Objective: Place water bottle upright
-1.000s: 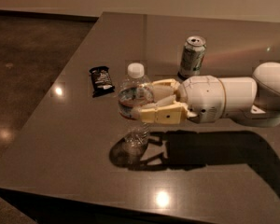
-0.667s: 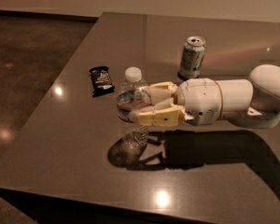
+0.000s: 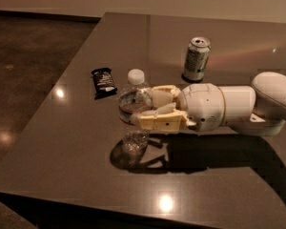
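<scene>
The water bottle [image 3: 133,104] is a small clear ribbed plastic bottle with a white cap [image 3: 136,76]. It stands roughly upright in the middle of the dark table [image 3: 76,166], with its base [image 3: 135,142] close to or on the surface. My gripper [image 3: 139,108] comes in from the right on a white arm [image 3: 229,109]. Its cream fingers [image 3: 162,120] are opening around the bottle's middle.
A green-and-white drink can [image 3: 196,58] stands upright behind the arm. A dark snack wrapper [image 3: 103,82] lies flat left of the bottle. The table's left edge and front edge [image 3: 109,206] drop to a dark floor.
The gripper and the bottle have shifted slightly left and down toward the table. The bottle stays upright as the fingers open.
</scene>
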Controlling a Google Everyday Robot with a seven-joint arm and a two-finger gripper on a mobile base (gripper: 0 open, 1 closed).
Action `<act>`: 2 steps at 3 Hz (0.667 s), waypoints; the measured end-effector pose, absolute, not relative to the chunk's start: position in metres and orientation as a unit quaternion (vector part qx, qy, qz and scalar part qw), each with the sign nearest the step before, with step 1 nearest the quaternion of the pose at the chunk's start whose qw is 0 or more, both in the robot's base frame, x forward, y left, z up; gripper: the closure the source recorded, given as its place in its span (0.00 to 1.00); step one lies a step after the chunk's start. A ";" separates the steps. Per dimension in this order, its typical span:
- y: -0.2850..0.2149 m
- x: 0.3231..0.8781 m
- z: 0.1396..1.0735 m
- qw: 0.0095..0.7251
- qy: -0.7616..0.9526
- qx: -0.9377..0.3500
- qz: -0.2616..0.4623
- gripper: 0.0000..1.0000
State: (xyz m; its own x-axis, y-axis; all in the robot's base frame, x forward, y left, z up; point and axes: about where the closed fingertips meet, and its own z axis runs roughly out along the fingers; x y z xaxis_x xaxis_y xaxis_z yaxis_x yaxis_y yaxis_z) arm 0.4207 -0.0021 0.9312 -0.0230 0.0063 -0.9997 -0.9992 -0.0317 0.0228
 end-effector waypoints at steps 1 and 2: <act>-0.003 0.421 0.929 0.490 0.492 -0.502 0.516 0.15; -0.004 0.421 0.929 0.492 0.487 -0.505 0.516 0.00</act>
State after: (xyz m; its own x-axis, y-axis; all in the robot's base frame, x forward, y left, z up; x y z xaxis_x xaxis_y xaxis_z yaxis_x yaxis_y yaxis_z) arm 0.4206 -0.0042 0.9286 -0.0054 0.0156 -0.9999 -0.9991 -0.0422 0.0047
